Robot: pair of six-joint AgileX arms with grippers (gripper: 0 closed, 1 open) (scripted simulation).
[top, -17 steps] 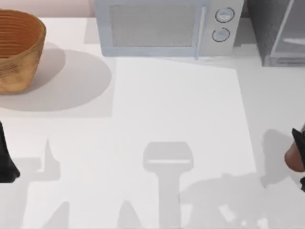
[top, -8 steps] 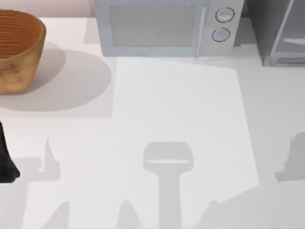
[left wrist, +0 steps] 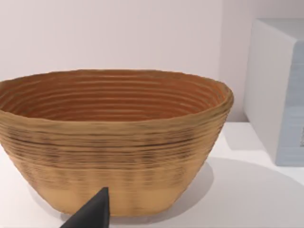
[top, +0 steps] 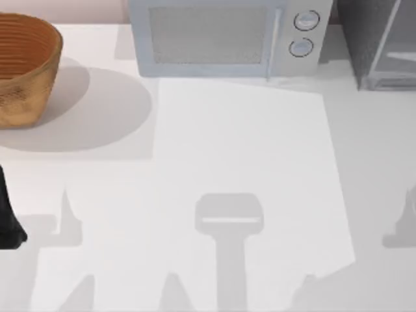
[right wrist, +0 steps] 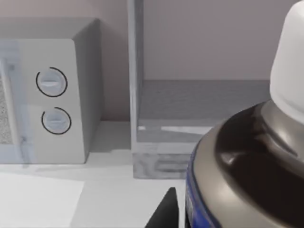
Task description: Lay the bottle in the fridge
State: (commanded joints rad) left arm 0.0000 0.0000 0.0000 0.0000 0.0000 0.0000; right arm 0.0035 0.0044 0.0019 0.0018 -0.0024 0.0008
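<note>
Looks like a rendered kitchen setup to me. There's a light-grey microwave (top: 227, 38) with two round knobs sitting at the back of a plain white bench (top: 247, 162), a dark grey fridge (top: 380, 42) just to its right, and a woven wicker basket (top: 23, 68) over at the far left. Bare pale wall behind it all, very clean and staged.

Left arm (top: 8, 218): matte black, smooth casing. End effector fingertip (left wrist: 92, 213): dark, pointed.
</note>
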